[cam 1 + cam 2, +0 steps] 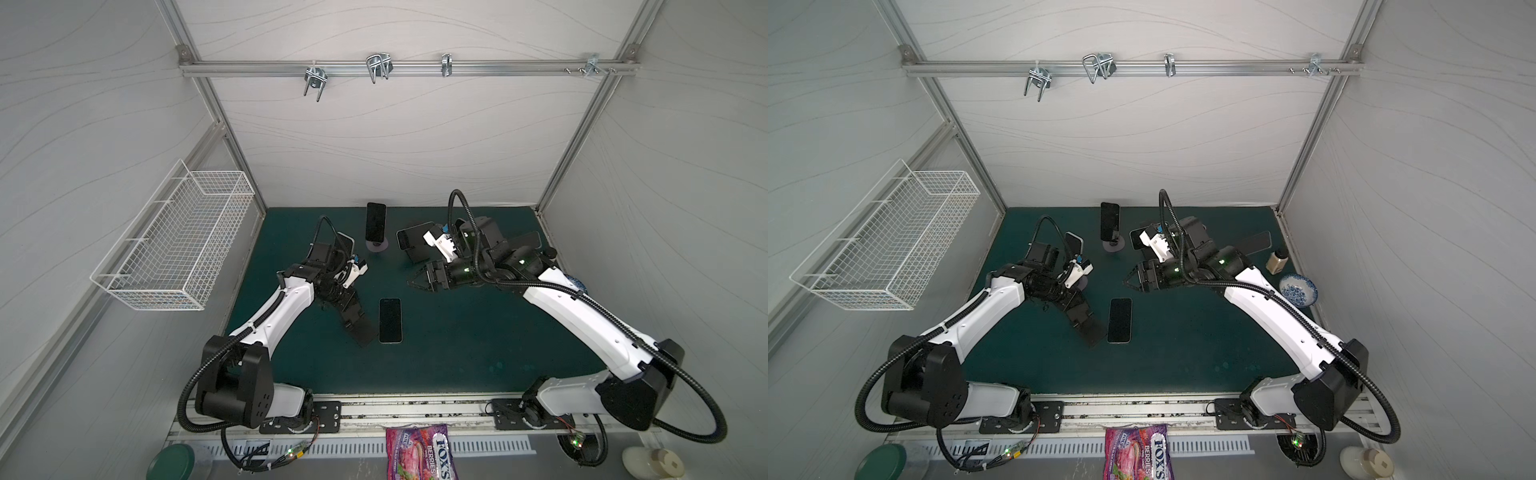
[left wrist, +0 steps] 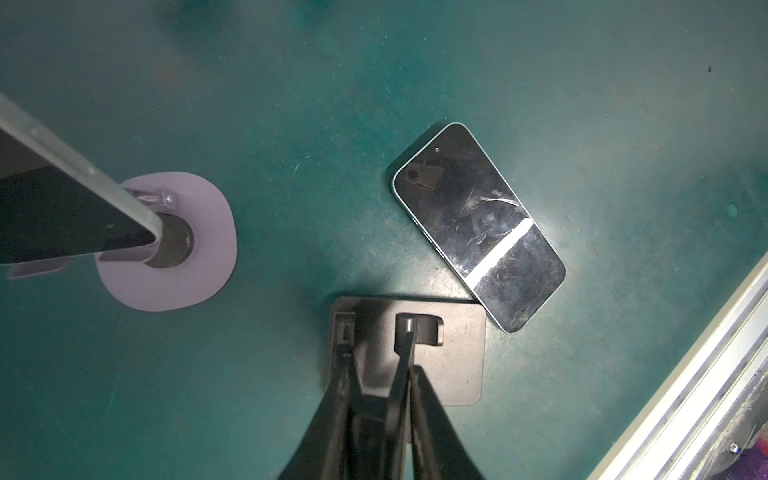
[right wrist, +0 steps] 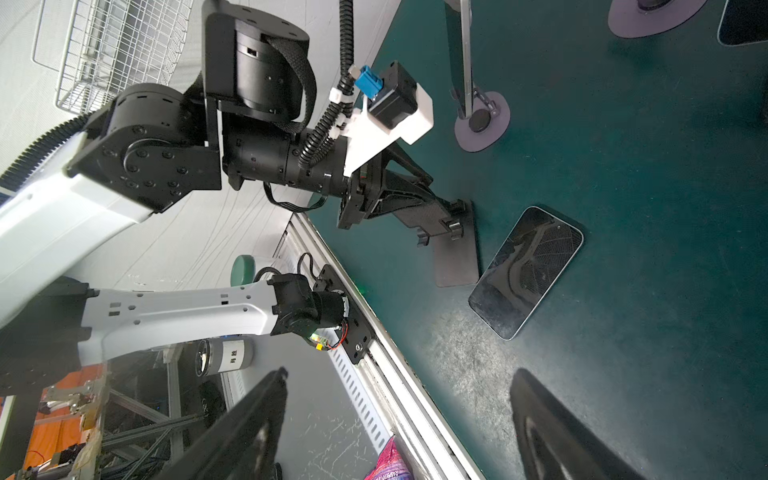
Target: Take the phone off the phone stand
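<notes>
Just beside matte black stand [image 2: 457, 361], glossy scratched rectangular phone [image 2: 478, 226].

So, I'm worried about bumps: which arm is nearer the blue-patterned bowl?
Right. The right arm passes just beside the bowl; the left arm is far across the mat, holding the black stand.

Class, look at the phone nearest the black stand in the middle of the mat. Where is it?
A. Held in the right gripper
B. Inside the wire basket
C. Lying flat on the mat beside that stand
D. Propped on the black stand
C: in a top view the phone lies flat on the mat, right beside the stand and not on it.
</notes>
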Available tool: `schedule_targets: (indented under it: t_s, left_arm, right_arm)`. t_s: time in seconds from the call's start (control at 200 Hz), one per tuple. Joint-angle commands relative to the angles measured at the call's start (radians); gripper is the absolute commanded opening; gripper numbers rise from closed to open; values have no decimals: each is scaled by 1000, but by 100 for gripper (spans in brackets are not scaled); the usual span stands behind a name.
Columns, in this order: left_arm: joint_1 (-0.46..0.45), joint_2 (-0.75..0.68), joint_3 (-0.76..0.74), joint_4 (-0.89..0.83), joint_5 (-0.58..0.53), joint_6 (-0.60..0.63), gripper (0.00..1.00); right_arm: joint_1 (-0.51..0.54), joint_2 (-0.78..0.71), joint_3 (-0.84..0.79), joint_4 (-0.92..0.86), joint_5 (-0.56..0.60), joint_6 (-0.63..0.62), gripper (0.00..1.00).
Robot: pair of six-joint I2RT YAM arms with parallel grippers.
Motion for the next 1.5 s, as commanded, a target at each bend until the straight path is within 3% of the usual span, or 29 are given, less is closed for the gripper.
schedule_targets:
  t_s: [0.0, 0.425, 0.595, 0.825, 1.1, 1.495]
  left_arm:
    - [1, 20, 9, -7, 53, 24, 24]
    - [1, 55, 33, -28, 90, 33, 14]
    - [0, 62, 61, -63, 116, 58, 0]
    - [7, 101, 162, -178, 197, 112, 0]
    - [10, 93, 208, -212, 194, 126, 0]
    - [20, -29, 97, -135, 203, 187, 0]
  right_arm:
    - [8, -27, 26, -28, -1, -29, 85]
    - [8, -26, 23, -22, 6, -30, 86]
    - [8, -26, 21, -22, 6, -31, 86]
    - [5, -20, 30, -23, 11, -38, 86]
    - [3, -27, 24, -25, 20, -35, 86]
    - [5, 3, 38, 2, -5, -12, 86]
